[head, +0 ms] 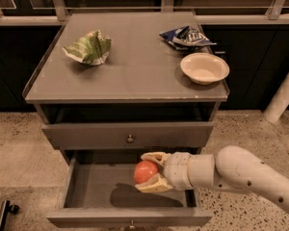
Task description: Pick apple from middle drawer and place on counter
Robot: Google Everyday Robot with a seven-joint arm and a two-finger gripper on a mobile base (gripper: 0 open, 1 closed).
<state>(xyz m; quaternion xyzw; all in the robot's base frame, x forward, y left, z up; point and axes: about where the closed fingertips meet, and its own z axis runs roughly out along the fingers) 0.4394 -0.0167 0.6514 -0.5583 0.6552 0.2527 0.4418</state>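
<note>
The gripper is closed on the apple over the open drawer. Grasp complete; lift and placement on the counter remain.

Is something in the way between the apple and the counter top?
Nothing visible. The gripper holds the apple over the open middle drawer, and the counter is bare between the green bag and bowl.

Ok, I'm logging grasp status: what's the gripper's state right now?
Gripper: closed on the apple, held inside the open middle drawer.
</note>
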